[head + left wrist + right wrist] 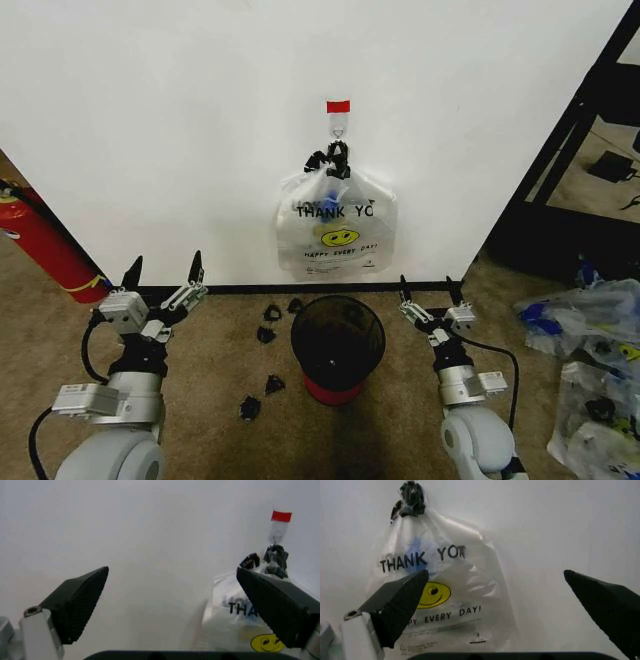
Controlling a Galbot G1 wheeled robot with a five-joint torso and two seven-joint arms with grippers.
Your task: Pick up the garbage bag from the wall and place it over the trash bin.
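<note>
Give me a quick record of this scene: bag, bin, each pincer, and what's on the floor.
garbage bag: hanging from the hook on the wall, handles knotted at top
trash bin: upright on the carpet, directly below the bag
left pincer: open, raised left of the bin, holding nothing
right pincer: open, raised right of the bin, holding nothing
floor: small black clips left of the bin

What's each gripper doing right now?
Left gripper: open, empty, raised beside the trash bin.
Right gripper: open, empty, to the right of the hanging garbage bag.
</note>
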